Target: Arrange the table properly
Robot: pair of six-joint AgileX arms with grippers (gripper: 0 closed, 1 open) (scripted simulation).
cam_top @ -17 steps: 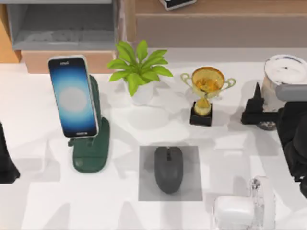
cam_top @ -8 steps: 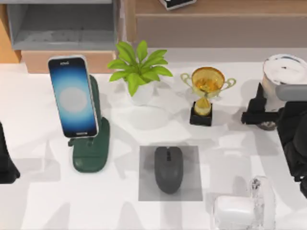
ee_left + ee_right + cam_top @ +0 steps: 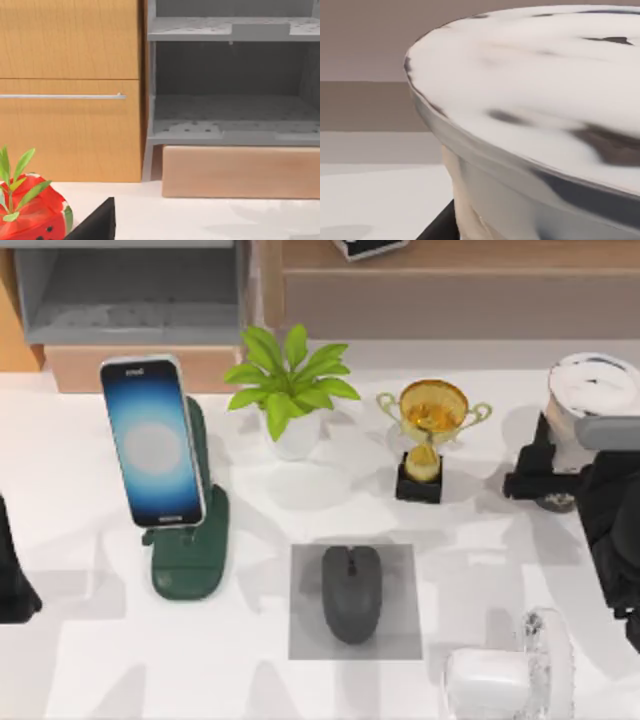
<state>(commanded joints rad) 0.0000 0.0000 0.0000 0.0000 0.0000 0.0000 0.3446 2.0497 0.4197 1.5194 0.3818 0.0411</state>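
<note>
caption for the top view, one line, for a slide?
Right gripper at a white cup on the table's right edge; phone on stand, plant, trophy, mouse on mat.

A phone (image 3: 152,443) leans on a green stand (image 3: 196,540), beside a potted plant (image 3: 288,390) and a gold trophy (image 3: 430,438). A grey mouse (image 3: 351,592) lies on a grey mat (image 3: 400,635). A white cup (image 3: 596,390) stands at the right edge.

Open table (image 3: 80,660) lies front-left; trophy (image 3: 432,435) and plant (image 3: 290,390) crowd the middle.
</note>
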